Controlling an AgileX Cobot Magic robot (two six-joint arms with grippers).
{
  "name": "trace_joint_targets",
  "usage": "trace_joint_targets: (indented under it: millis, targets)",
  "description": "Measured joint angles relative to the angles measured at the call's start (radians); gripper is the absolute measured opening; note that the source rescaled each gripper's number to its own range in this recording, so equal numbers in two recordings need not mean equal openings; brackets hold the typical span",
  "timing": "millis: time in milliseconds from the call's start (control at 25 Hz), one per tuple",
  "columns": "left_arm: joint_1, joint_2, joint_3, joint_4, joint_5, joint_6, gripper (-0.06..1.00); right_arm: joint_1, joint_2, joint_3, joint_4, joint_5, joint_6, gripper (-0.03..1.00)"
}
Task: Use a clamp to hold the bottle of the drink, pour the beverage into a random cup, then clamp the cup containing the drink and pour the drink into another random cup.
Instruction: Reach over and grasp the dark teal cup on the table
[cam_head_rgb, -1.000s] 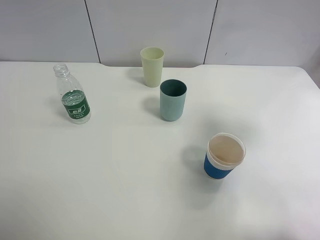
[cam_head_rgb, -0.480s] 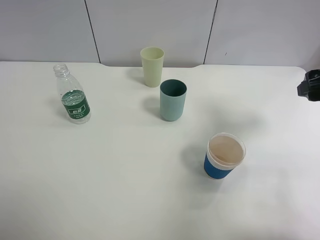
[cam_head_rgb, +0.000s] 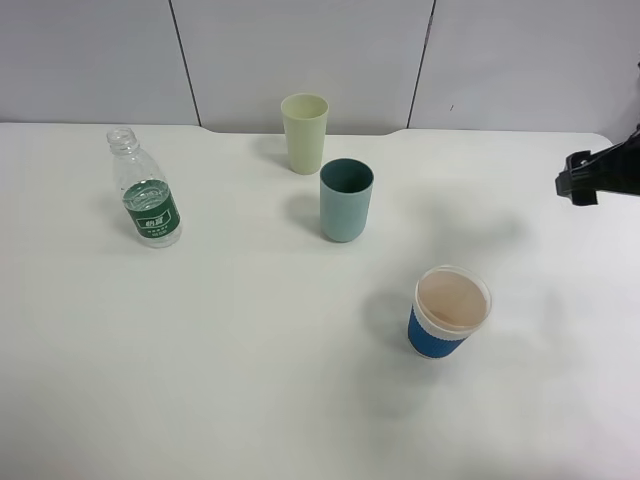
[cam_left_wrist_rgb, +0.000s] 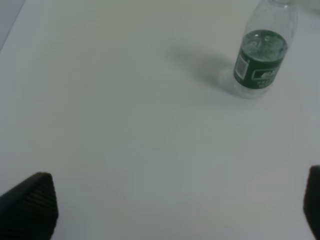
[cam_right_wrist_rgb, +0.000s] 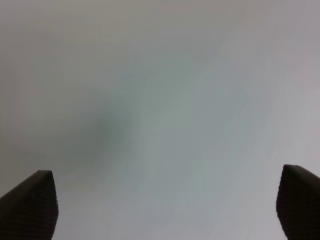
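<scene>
At far left stands the uncapped, green-labelled bottle (cam_head_rgb: 146, 192).

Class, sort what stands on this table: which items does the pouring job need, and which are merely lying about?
Belongs to the job:
- bottle
- teal tumbler
- pale yellow-green tumbler
- blue-sleeved paper cup

Just lying about:
- nothing

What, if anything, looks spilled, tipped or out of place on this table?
Nothing stands out. The bottle, uncapped, the teal tumbler, the pale yellow-green tumbler and the blue-sleeved paper cup all stand upright, and the table shows no puddle or stain.
</scene>
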Motion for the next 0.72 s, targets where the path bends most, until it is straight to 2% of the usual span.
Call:
trace_joint_targets:
  millis: [200,720]
  targets:
    - [0.000,0.000,0.000,0.000,0.000,0.000,1.00,0.000,0.094,0.000,-0.097,-0.115,0.009,0.79]
    - [0.000,0.000,0.000,0.000,0.000,0.000,1.00,0.000,0.334,-0.001,-0.256,-0.531,0.063,0.79]
